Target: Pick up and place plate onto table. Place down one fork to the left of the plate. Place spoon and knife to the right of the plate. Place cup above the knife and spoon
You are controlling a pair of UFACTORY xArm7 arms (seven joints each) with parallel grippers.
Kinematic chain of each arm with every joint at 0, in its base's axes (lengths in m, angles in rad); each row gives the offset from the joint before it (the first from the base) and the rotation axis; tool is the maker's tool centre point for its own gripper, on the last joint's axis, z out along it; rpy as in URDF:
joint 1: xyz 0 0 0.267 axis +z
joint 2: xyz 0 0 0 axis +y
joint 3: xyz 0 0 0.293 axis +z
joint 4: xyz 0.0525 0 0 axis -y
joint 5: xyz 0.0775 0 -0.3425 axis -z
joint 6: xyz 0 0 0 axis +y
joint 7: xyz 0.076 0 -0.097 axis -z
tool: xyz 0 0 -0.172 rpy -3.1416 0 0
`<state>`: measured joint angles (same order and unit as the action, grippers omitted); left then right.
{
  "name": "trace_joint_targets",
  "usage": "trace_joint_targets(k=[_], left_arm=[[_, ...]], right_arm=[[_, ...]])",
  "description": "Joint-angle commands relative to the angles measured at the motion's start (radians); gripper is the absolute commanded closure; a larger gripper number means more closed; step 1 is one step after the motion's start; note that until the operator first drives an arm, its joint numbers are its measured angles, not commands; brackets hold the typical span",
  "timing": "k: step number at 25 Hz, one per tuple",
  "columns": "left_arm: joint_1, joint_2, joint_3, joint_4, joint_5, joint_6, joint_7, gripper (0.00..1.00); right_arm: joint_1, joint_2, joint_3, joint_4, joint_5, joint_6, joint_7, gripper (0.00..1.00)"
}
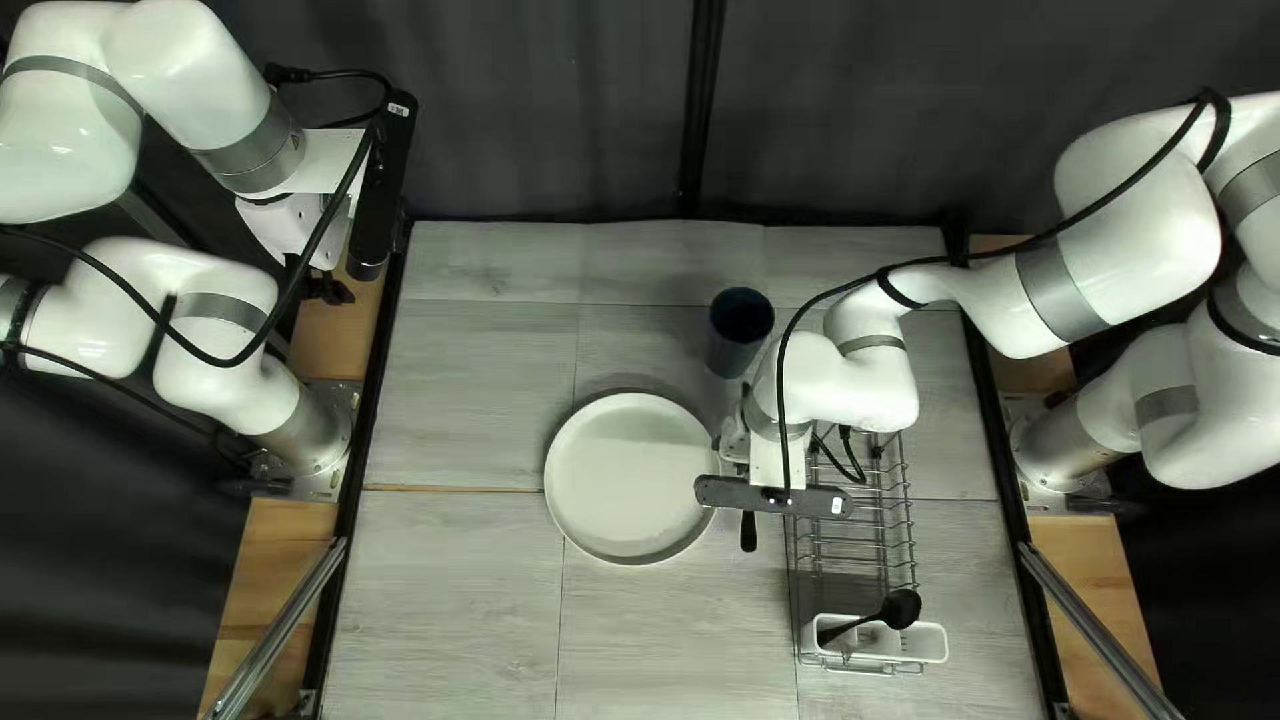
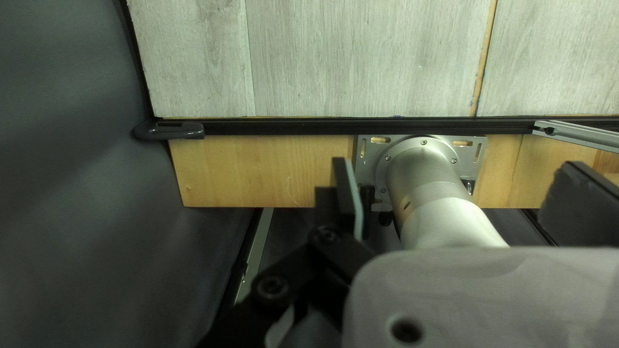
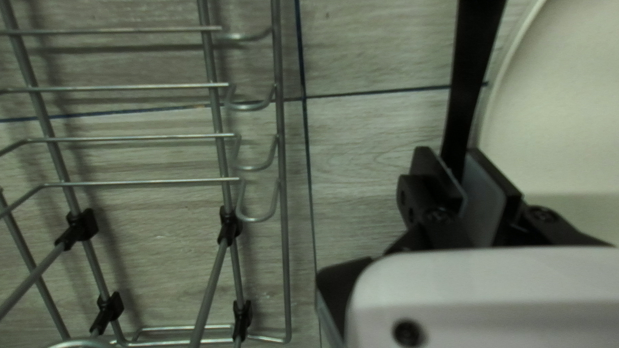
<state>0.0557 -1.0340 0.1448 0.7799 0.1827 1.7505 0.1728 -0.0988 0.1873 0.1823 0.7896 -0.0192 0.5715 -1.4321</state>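
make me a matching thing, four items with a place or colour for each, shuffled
1 plate
2 cup
3 black spoon
4 long black utensil

a dark blue
b between the fingers of the right end effector
c off-white, left of the wire rack in the top left view
d leaning in the white caddy

Pairs: 1-c, 2-a, 3-d, 4-b

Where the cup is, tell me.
In the top left view, the dark cup stands beyond the plate and to its right, toward the curtain.
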Motion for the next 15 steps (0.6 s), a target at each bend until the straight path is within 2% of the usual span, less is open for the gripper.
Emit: trace_joint_targets(k=[1,15], left_arm=[[0.0,0.0,0.0,0.0,0.0,0.0,0.0,0.0],[0.0,0.0,0.0,0.0,0.0,0.0,0.0,0.0]], right_arm=[[0.011,0.023,-0.006,-0.001,-0.03,-0.015,0.016,1.0],[0.003,0.1,-0.007,0.047,-0.032,-0.021,-0.015,1.0]])
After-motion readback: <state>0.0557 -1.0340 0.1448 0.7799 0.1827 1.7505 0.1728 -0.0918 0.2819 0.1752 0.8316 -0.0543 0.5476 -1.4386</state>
